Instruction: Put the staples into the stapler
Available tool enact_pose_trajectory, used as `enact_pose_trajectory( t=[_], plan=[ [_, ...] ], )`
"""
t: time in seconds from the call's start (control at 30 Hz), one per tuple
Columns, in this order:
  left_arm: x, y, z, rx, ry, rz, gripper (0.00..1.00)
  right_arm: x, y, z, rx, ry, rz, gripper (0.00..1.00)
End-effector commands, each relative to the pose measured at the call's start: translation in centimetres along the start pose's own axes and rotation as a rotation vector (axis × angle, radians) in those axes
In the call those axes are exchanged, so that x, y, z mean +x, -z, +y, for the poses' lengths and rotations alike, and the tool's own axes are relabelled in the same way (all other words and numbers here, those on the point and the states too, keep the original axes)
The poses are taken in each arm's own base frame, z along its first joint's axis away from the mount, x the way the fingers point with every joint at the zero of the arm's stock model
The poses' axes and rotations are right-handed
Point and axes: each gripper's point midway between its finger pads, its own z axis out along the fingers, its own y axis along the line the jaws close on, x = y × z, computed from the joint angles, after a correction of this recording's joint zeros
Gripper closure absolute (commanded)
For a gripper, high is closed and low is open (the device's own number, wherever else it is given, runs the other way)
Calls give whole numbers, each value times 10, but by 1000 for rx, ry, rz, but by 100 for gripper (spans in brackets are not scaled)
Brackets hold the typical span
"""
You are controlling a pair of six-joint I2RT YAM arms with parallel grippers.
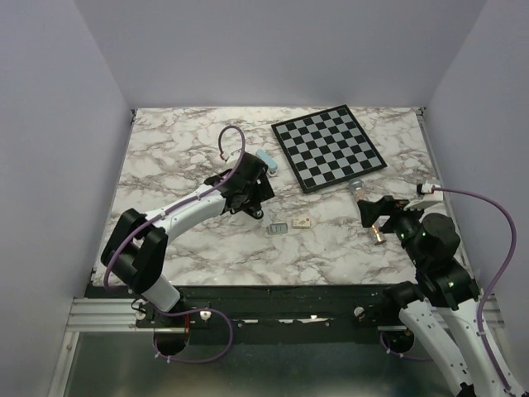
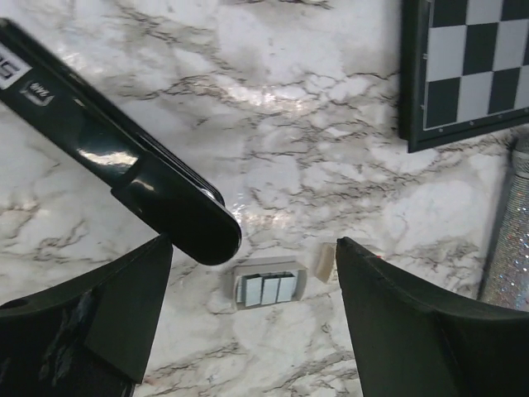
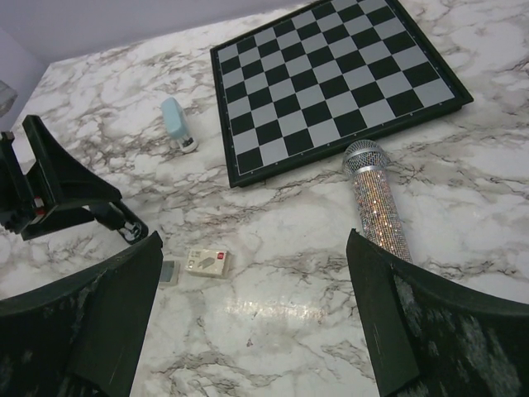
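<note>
left gripper, jaws spread and empty, hovers over the staples beside the stapler; next likely moving to grip the stapler.

Left arm stretched forward and low, left tool parted wide; right arm folded, right tool agape.

The grey-veined marble worktop carries a black-framed chessboard at its far right, a small pale-blue item just off the board's left corner and a glittery tube near its front edge. Toward the middle the staples and a small cream box lie side by side, with the rounded end of the black stapler close by the staples
</note>
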Motion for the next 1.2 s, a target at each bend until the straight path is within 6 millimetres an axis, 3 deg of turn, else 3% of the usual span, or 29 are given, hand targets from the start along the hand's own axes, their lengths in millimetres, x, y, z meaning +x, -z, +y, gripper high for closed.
enact_pose_trajectory(
  t=[0.0,0.13,0.23,0.4,0.47,0.5,0.63,0.73,0.93,1.17],
  plan=[
    [-3,-4,-48,176,-71,14,11,6,-5,4,-21,22,24,0],
    [-14,-6,-63,219,-197,-14,8,8,-7,7,-38,28,43,0],
    [-33,13,-79,282,-304,-86,7,8,-6,11,-60,32,47,0],
    [-62,39,-81,314,-831,-207,4,6,-5,19,-109,42,37,0],
    [-57,37,-70,300,-970,-184,4,5,-4,20,-117,46,29,0],
    [-56,35,-65,305,-1151,-181,7,4,-4,21,-120,47,24,0],
    [-26,11,-34,322,-1444,-14,7,5,-2,28,-166,57,26,0],
    [-8,4,-24,372,-1548,88,6,5,-2,30,-178,64,27,0],
    [0,-11,-15,384,-1668,192,7,6,-1,36,-220,78,32,0],
    [-9,-38,-14,346,-1698,237,18,8,-1,38,-235,86,40,0]
  ],
)
